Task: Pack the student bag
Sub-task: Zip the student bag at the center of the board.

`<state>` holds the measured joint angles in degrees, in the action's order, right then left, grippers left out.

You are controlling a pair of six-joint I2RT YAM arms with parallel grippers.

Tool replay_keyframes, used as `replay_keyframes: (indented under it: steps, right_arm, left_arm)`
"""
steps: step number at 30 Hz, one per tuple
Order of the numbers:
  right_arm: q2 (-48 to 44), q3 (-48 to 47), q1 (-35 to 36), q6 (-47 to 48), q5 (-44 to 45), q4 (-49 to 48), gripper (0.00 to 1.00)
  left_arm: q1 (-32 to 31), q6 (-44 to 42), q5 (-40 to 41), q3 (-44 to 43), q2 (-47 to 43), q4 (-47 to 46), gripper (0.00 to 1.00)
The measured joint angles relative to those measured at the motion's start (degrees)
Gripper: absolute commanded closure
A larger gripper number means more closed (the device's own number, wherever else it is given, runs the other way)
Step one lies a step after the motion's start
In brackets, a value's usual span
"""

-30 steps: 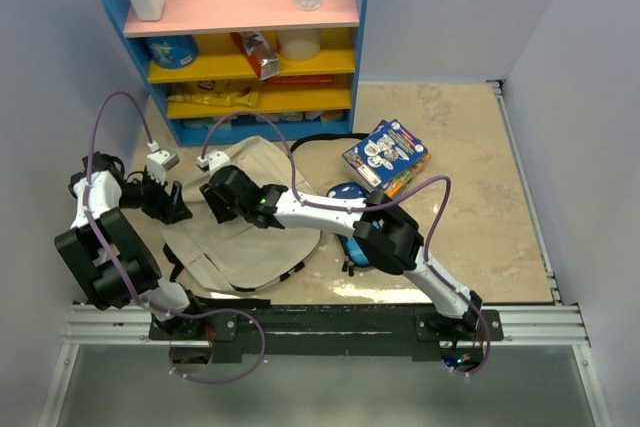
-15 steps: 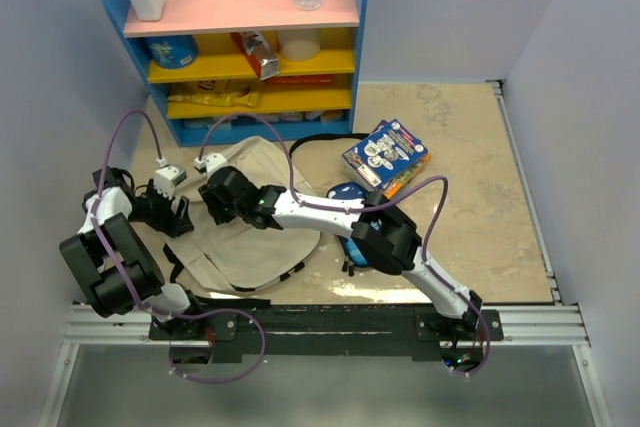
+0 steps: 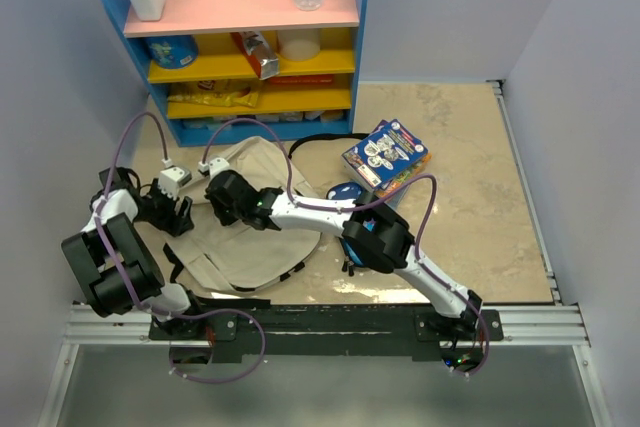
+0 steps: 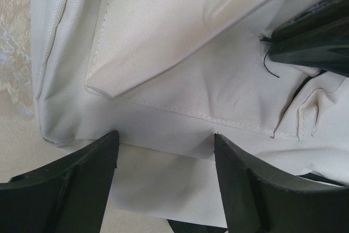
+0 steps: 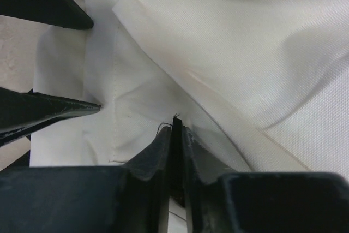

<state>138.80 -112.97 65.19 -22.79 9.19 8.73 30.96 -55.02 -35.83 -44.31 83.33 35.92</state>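
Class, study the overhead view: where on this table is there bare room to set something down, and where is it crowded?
Free: the table right of the game boxes, up to its right edge. Crowded: the left half, with student bag, blue case and shelf.

We see the left tool has edged closer to the left edge of the bag, while the right tool has closed from half-open to a pinch on its fabric.
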Motion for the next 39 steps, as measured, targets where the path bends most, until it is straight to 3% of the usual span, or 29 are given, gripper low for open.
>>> replay_keyframes:
  steps: [4,8,11,15,28,34,39]
  right_arm:
    - [-0.5,1.1,0.0,-0.6,0.0,-0.9,0.99]
    - [-1.9,3.6,0.0,-0.8,0.1,-1.7,1.0]
    - [-3.4,5.9,0.0,-1.2,0.3,-2.6,1.0]
    - [-7.1,10.2,0.0,-1.7,0.5,-3.6,1.0]
    - [-14.4,18.2,0.8,-2.3,6.6,-7.3,1.0]
    - [-14.5,20.0,0.8,-2.6,9.4,-8.3,1.0]
    - [-14.5,20.0,0.8,-3.2,9.8,-9.1,1.0]
  left_arm:
    - [-0.9,0.3,1.0,0.8,0.0,-2.0,0.46]
    - [-2.5,0.8,1.7,1.1,-0.2,-2.8,0.61]
    - [-3.8,1.6,1.8,1.1,-0.2,-2.9,0.81]
    - [-4.7,2.2,1.8,1.1,-0.2,-2.9,1.0]
    - [-4.9,3.0,0.9,-0.5,-0.2,-0.6,1.0]
    - [-5.0,4.0,-3.0,-5.7,-1.1,6.2,0.71]
    - [-9.5,4.4,-6.8,-9.6,-7.0,8.7,0.66]
